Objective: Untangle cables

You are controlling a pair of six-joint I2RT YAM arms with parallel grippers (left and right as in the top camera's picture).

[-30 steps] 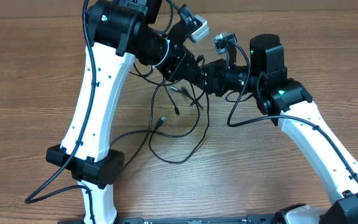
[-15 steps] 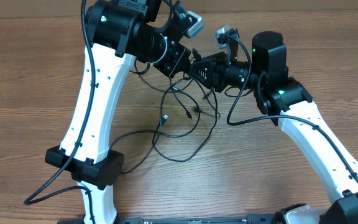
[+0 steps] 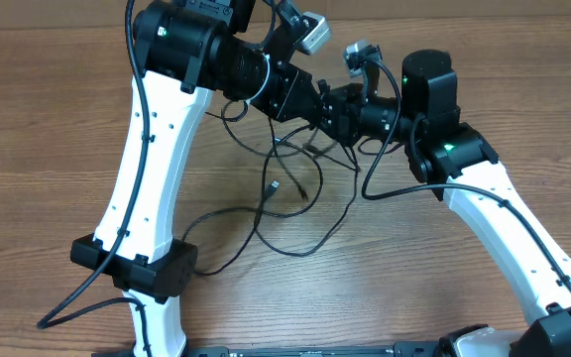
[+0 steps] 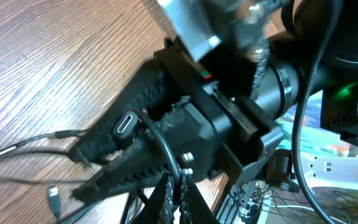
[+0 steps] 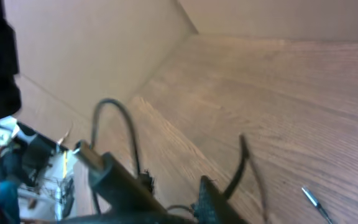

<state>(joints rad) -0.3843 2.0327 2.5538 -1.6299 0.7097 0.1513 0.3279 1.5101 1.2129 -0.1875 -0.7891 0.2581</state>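
On the left, the left arm point(image 3: 152, 169) climbs white off the wooden table point(image 3: 38, 139) and bends across the far side. Its left gripper point(image 3: 310, 99) sits nose to nose with the right gripper point(image 3: 333, 107), just right of centre. The cables point(image 3: 295, 253) run from that meeting point: thin black cords coming off the two grippers and spreading into loose loops on the wood toward the robot's bases. A small plug point(image 3: 274, 186) lies among the loops, nearer the bases than the left gripper and a touch to its left.

In the left wrist view, the left gripper point(image 4: 178, 186) has its fingers pressed close at the bottom edge, and a black cord runs down right between them, pinched. Straight ahead is the right gripper point(image 4: 89, 173), its two ribbed black fingers standing apart. A silver-rimmed oval connector point(image 4: 127, 123) rests against the upper one. Left of those fingers, silver-tipped strands point(image 4: 23, 146) stretch across the wood.

The right wrist view is blurred, but the right gripper point(image 5: 160, 193) shows its fingers spread. A cord loop point(image 5: 114, 109) arches up beside one finger. Off to the right a silver-tipped end point(image 5: 309, 198) lies on the table, clear of the fingers.

The right arm point(image 3: 504, 218) closes the picture on the right.
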